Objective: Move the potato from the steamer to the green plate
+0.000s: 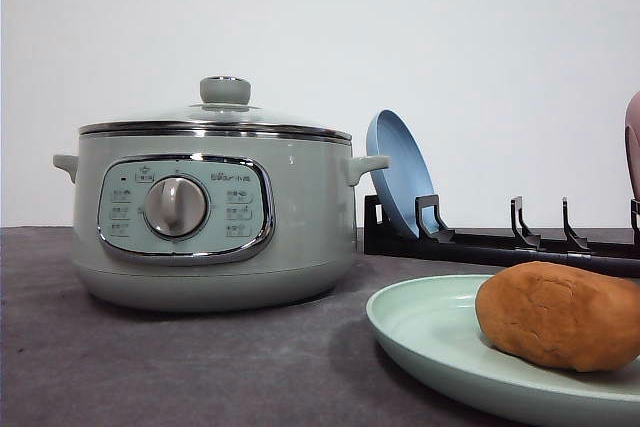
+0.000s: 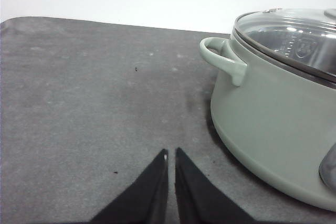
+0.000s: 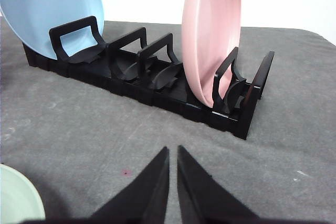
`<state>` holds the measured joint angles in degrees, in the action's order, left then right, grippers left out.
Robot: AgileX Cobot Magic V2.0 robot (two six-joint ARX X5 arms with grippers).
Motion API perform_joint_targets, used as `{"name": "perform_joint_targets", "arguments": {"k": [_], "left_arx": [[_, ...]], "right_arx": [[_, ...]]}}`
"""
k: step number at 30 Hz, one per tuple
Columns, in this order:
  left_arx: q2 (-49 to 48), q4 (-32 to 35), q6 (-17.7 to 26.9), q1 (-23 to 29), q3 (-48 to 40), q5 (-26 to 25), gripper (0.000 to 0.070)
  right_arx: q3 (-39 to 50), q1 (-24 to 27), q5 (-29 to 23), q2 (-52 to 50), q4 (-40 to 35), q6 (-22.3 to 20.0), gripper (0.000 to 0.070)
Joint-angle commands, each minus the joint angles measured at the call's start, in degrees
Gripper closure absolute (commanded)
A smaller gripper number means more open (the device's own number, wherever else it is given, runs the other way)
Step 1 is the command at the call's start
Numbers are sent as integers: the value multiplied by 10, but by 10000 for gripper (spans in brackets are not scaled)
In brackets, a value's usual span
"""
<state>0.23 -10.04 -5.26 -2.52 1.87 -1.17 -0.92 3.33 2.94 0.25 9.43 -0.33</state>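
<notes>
Both grippers, left [image 2: 171,153] and right [image 3: 172,150], closed, empty; potato [image 1: 560,314] lay lengthwise on green plate [image 1: 430,332], lower right of front frame; steamer [image 1: 215,217] lidded.

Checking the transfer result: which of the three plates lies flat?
The green plate, flat on the table with the potato on it; the blue plate and pink plate stand upright in the rack.

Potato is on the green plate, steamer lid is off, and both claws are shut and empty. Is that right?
One thing is wrong: the lid is on the steamer, as the front view shows. The rest holds: the potato lies on the green plate, and the left claw and right claw are shut and empty.
</notes>
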Motion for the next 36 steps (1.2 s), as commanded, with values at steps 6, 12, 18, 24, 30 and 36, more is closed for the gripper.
{"name": "perform_joint_targets", "arguments": {"k": [6,12,18,24,30,36], "left_arx": [[0,9,6,-1,-12,3,683],[0,9,6,-1,-12,3,683],[0,8,6,-1,-12,3,683],[0,9,6,-1,-12,3,683],[0,8,6,-1,-12,3,683],[0,8,6,-1,-12,3,683]], "right_arx": [[3,-1,0,0,-5,-8,685],[3,-1,0,0,-5,-8,685],[3,-1,3,0,-5,-8,685],[3,-1,2,0,-5,-8,685],[3,-1,1,0,-5,-8,685],[3,-1,1,0,-5,-8,685]]}}
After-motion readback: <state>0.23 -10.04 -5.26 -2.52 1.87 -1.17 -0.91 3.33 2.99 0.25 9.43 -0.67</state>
